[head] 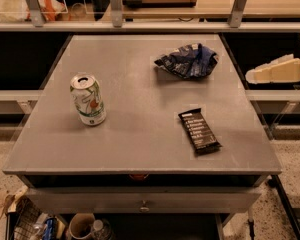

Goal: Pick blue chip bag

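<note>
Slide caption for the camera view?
On a grey table: blue chip bag, can, black bar; claw at the right edge.

Cream-white hand (pixel 256 75) at the right edge, blocky wedge shape, smooth shell, stepped upper surface

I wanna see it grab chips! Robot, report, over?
My hand right of the table, short of the blue chip bag. Bag lies far right, not held. The can and black bar apart, nothing blocking.
</note>
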`<action>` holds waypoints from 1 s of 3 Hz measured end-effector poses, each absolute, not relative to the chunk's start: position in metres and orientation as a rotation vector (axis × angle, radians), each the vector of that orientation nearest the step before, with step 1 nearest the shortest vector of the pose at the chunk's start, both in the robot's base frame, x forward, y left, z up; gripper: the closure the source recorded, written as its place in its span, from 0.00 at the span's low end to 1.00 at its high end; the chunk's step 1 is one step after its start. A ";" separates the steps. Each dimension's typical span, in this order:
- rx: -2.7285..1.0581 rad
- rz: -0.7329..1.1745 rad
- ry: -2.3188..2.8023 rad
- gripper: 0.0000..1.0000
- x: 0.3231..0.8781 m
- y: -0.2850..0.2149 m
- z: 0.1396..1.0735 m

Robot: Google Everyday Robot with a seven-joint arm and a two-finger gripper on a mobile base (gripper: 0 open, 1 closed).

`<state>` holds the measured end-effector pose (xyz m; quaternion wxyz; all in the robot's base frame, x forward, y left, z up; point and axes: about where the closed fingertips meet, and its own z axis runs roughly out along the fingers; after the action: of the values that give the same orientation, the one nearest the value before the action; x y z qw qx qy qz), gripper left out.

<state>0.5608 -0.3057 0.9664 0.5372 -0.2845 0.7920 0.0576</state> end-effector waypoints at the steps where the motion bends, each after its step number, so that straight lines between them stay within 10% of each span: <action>1: -0.709 0.154 1.850 0.00 0.581 -0.290 0.969; 3: -0.834 0.140 1.816 0.00 0.628 -0.247 0.957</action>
<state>0.6282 -0.2471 0.9568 0.5390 -0.3508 0.7635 0.0590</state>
